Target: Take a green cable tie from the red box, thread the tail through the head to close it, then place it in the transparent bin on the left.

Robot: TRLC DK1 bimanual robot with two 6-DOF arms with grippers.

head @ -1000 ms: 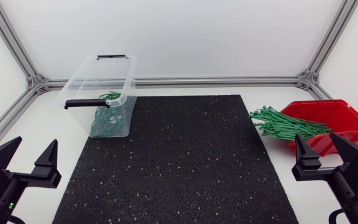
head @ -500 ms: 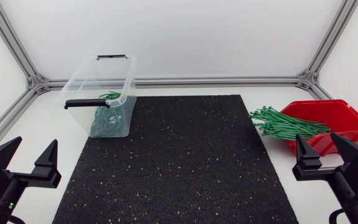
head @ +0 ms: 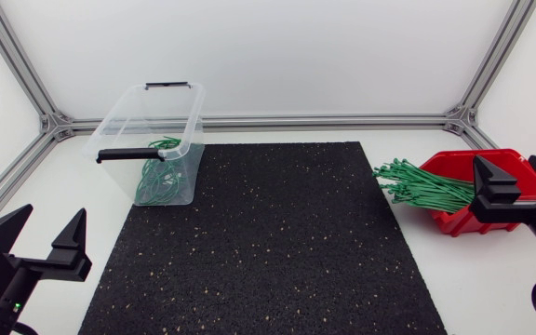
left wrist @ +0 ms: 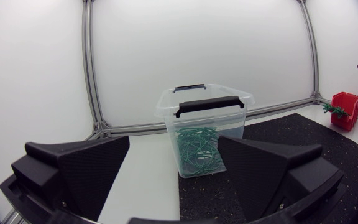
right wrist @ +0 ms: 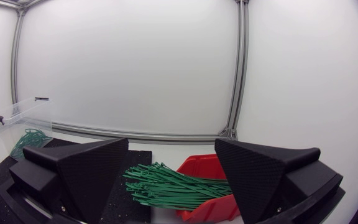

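Green cable ties [head: 426, 186] fan out of the red box's [head: 459, 160] open front. My right gripper [head: 508, 166] hovers over the red box, fingers spread, empty; my left gripper [head: 54, 219], likewise spread and empty, sits well apart from it, as does the transparent bin [head: 119, 116]. I judge the pick is only beginning: next I must lower and pinch one tie alone.

No readable text in any view.
I check the transparent bin [head: 124, 121], the red box [head: 456, 221], the green cable ties [head: 426, 186] and the black mat [head: 277, 242]. I find no label, brand, number or sign that I can read on any of them.
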